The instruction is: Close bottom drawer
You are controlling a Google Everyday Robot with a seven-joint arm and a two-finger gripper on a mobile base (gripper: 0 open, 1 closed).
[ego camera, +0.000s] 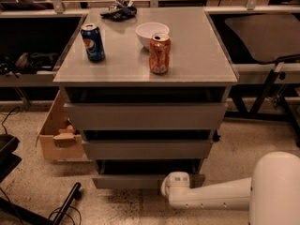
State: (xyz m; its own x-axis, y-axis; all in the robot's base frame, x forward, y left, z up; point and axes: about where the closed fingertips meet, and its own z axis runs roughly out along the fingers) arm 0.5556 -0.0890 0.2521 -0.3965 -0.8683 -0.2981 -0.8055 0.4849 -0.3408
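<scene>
Plainly, the bottom drawer (131, 181) stands a little way out of the cabinet, with a dark strip of its inside showing above its slim front. The white arm reaches in low from the right. Its claw (172, 185) sits at the right end of that front, either touching it or just beside it; I cannot make out which. Whether the claw is wide or narrow I cannot tell, since the rounded wrist covers it. Nor can I tell whether it is pushing the open drawer in or backing away from it. Set toward the right end and not the middle, a push might skew the drawer on its runners. The middle drawer (147, 149) and top drawer (145, 116) show dark gaps above them too. On the desk (201, 60) a blue can (93, 42), an orange can (160, 53) and a bowl (151, 32) stand well apart from the arm.
</scene>
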